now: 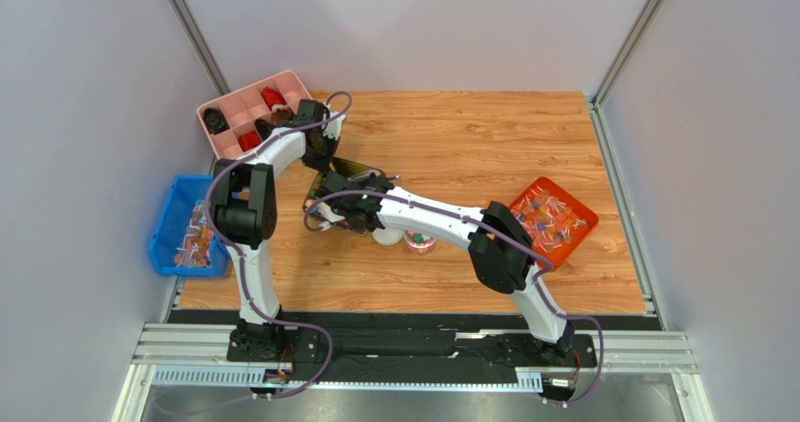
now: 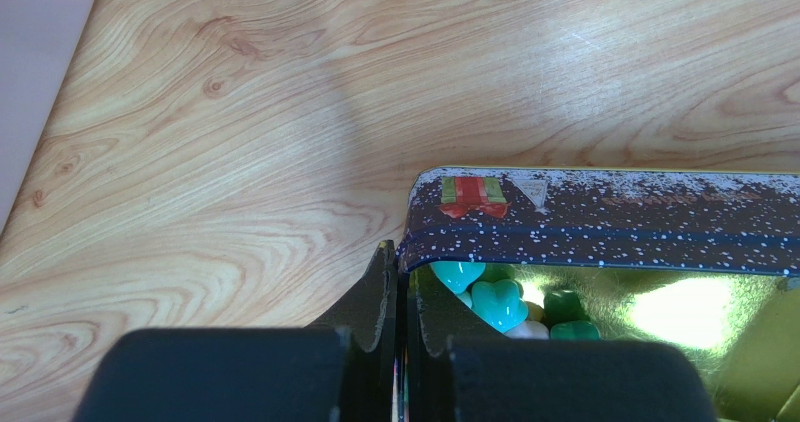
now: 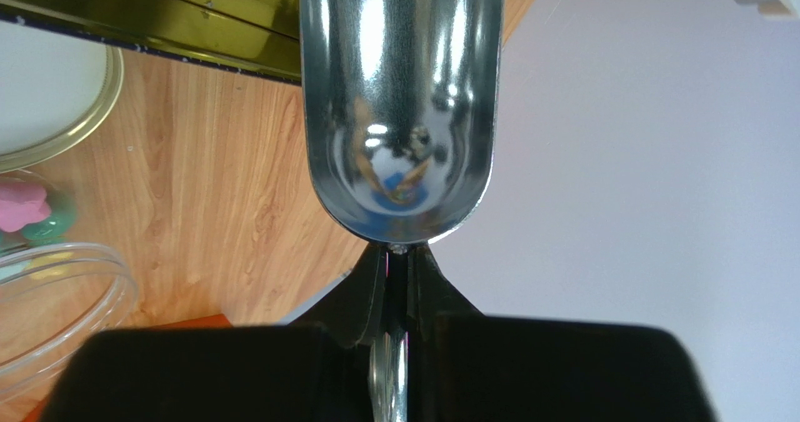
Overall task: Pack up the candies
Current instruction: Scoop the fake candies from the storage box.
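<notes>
My left gripper (image 2: 401,253) is shut on the side wall of a dark blue speckled tin (image 2: 610,220) with a red bow print and a gold inside. Teal, green and pale candies (image 2: 498,302) lie in the tin's corner beside my inner finger. My right gripper (image 3: 398,253) is shut on the handle of a shiny metal scoop (image 3: 399,94), whose bowl holds nothing. The scoop hangs over the tin. In the top view the tin (image 1: 361,172) sits mid-table, between the left gripper (image 1: 324,155) and the right gripper (image 1: 343,211).
A clear jar (image 1: 420,244) with pink and green candies (image 3: 23,206) stands beside a white lid (image 1: 385,236). A pink compartment tray (image 1: 253,113) sits back left, a blue bin (image 1: 188,225) off the left edge, and an orange tray (image 1: 549,218) of wrapped sweets on the right.
</notes>
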Robot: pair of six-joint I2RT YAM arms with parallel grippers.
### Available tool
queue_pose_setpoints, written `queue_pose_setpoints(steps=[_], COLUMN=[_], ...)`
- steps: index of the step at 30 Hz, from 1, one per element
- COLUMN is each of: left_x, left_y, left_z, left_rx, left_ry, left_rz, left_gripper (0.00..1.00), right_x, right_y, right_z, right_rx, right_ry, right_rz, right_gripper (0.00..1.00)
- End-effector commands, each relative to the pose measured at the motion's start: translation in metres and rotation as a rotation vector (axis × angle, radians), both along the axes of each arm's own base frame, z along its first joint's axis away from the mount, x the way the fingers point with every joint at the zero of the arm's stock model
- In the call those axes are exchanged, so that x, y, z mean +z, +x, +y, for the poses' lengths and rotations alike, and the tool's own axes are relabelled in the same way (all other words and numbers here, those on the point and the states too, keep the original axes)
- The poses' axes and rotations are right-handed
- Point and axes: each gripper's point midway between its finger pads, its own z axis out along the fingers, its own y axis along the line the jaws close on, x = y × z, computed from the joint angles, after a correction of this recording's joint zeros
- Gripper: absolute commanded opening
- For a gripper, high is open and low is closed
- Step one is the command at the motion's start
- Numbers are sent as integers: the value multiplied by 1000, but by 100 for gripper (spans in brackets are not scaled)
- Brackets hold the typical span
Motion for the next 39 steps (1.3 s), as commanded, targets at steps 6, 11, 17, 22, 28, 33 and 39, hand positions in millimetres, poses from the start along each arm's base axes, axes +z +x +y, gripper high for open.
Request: queue_pose_setpoints(steps=[6,11,17,22,28,33,39], left_x=[32,33,35,34,33,30,29], left_y=[8,7,8,7,8,8,8], left_z=[-6,-6,-7,-7,-7,-8,-6], left_rx=[13,12,12,11,11,13,20], left_ry=[-50,-52,-55,-56,-57,-62,-56], left_rz=[-91,-97,-104,-102,-104,-96,-97], left_gripper=[0,0,0,0,0,0,0], right_x=[24,16,1,-7,-23,-37,-48], right_y=[29,35,38,34,6,-6,-17], right_z=[23,26,29,40,44,39,46], right_rx=[28,48,70,107,128,105,63], right_ry=[-135,-218,-282,-266,-192,-159,-70], right_rz=[-164,-176,-165,-127,32,110,187], right_gripper=[0,0,0,0,0,0,0])
